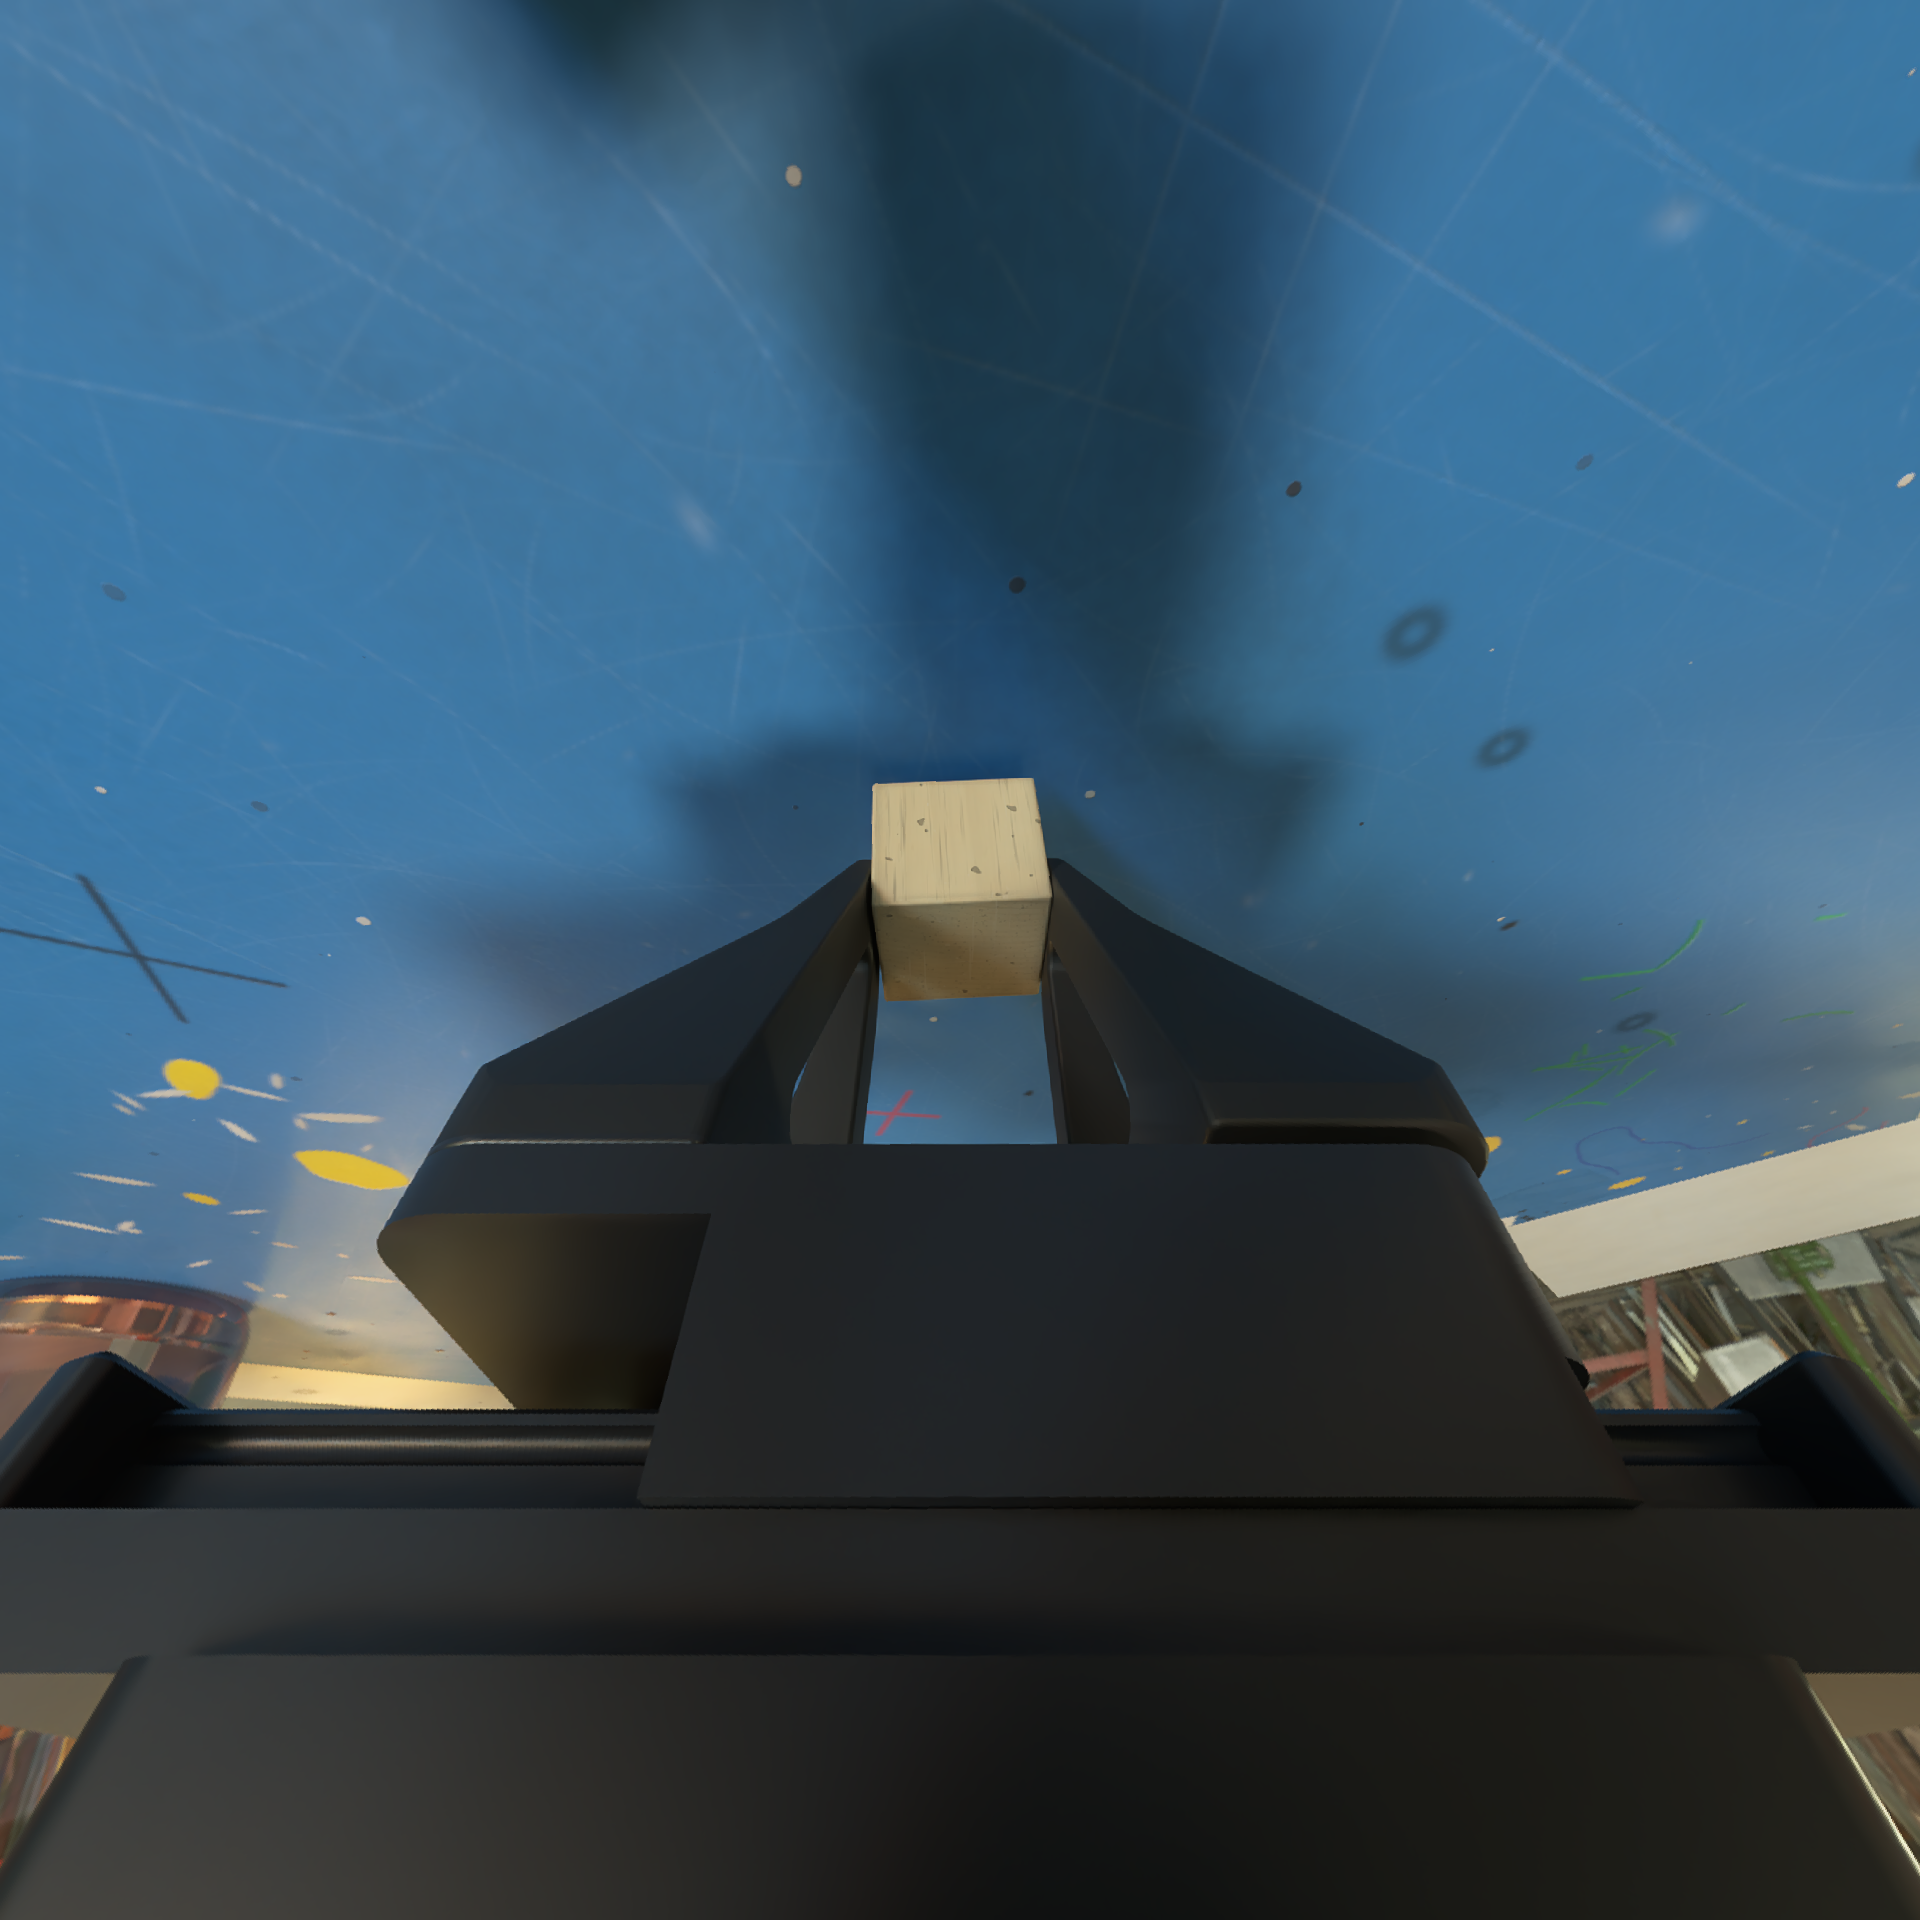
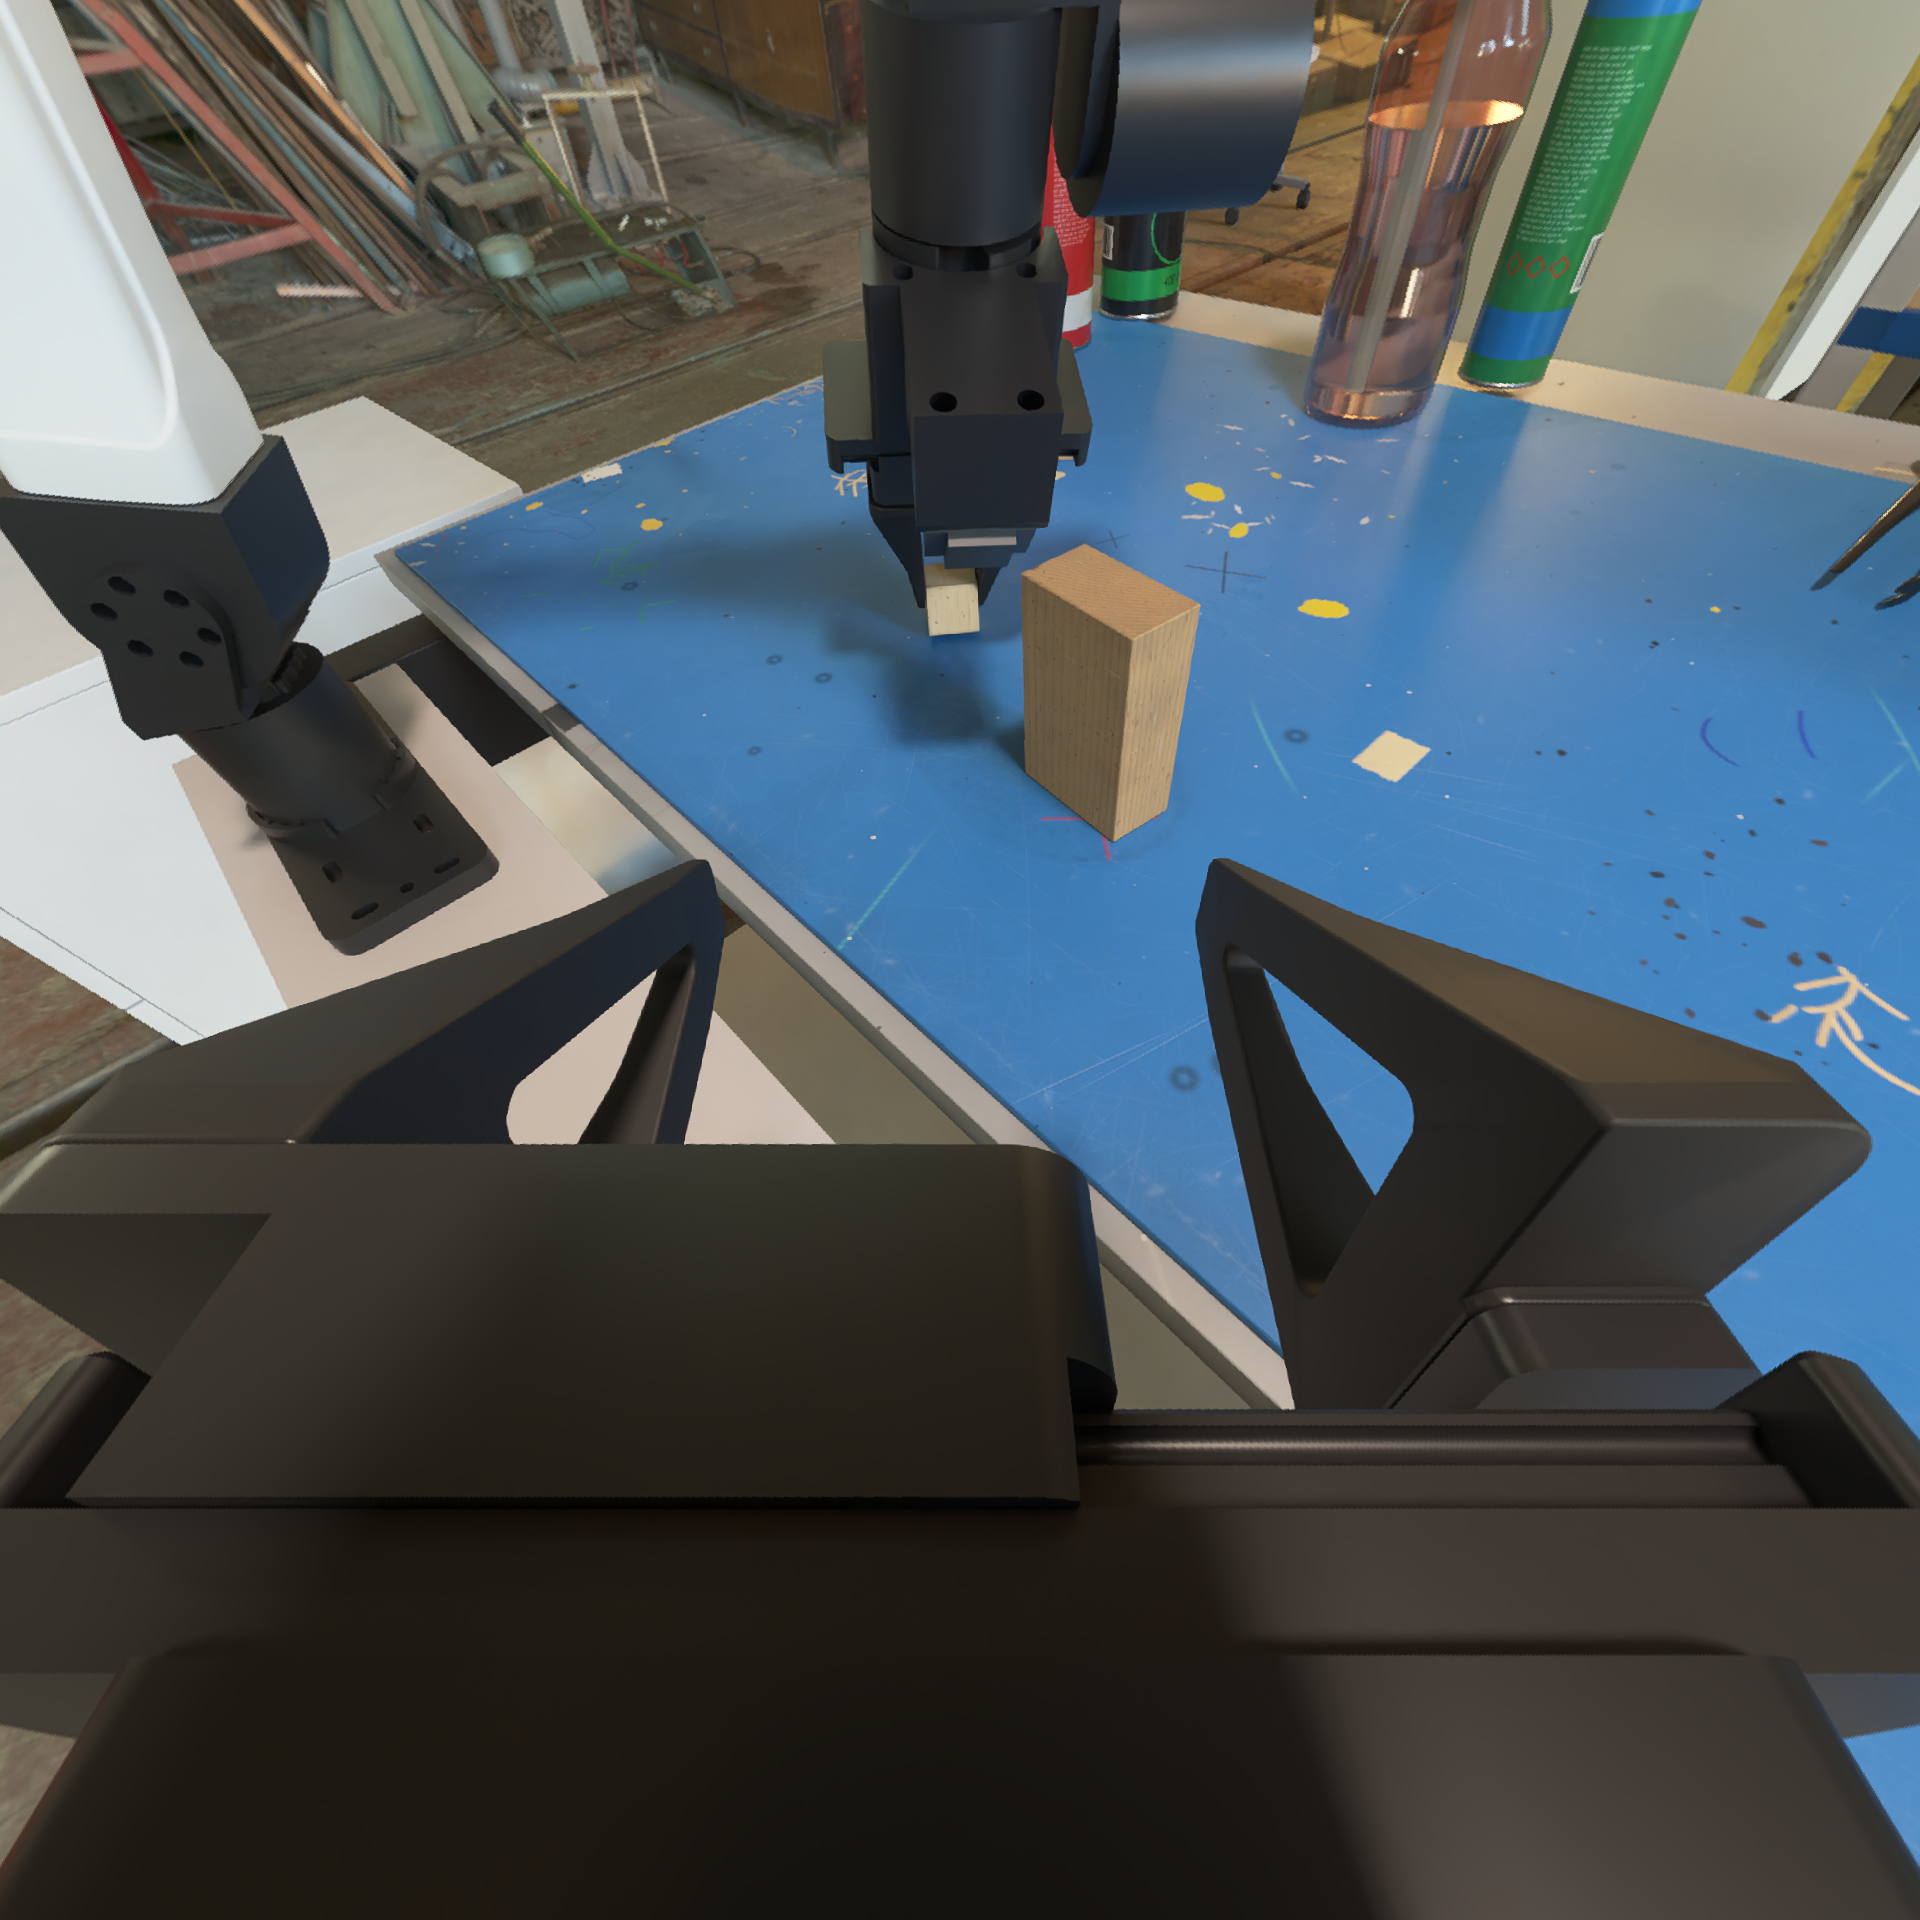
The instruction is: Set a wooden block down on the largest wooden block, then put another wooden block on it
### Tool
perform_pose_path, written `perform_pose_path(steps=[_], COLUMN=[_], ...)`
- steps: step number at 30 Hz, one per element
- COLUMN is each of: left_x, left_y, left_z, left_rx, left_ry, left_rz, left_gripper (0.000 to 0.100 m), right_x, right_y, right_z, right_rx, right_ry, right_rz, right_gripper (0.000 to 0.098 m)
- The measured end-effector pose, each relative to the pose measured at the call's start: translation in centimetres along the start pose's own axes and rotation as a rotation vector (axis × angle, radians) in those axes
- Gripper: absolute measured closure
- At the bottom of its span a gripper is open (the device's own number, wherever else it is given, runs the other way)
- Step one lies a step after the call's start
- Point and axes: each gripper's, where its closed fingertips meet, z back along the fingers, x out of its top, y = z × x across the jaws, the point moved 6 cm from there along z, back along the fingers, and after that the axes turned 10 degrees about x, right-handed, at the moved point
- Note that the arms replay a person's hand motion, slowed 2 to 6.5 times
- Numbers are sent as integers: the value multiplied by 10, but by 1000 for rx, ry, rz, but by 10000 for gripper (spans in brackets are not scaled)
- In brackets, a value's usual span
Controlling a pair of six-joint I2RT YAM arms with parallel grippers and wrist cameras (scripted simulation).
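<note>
My left gripper [image 1: 958,914] is shut on a small pale wooden cube [image 1: 956,888] and holds it above the blue table. In the right wrist view the same left gripper [image 2: 954,597] hangs over the table with the cube [image 2: 953,606] between its fingers, just left of and behind a tall upright wooden block [image 2: 1107,691], the largest one. The cube is well below that block's top. My right gripper [image 2: 956,894] is open and empty, near the table's front edge, short of the tall block.
A clear bottle with orange liquid [image 2: 1423,208], a green-and-blue can [image 2: 1558,187], a red can and a dark green can [image 2: 1141,265] stand at the table's far edge. A small tan patch [image 2: 1390,754] lies flat right of the block. The left arm's base [image 2: 343,831] stands off the table.
</note>
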Motion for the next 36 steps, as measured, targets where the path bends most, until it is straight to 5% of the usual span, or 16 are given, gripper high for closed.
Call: perform_pose_path(steps=[15, 36], left_x=[4, 4], left_y=[4, 17], left_z=[11, 69], left_rx=[8, 56], left_ry=[-86, -177], left_rz=[98, 365], left_gripper=[741, 741], right_x=[0, 1], right_y=[0, 1], right_z=[1, 0], right_rx=[0, 0], right_ry=[0, 3], right_rz=[2, 0], right_gripper=[203, 207])
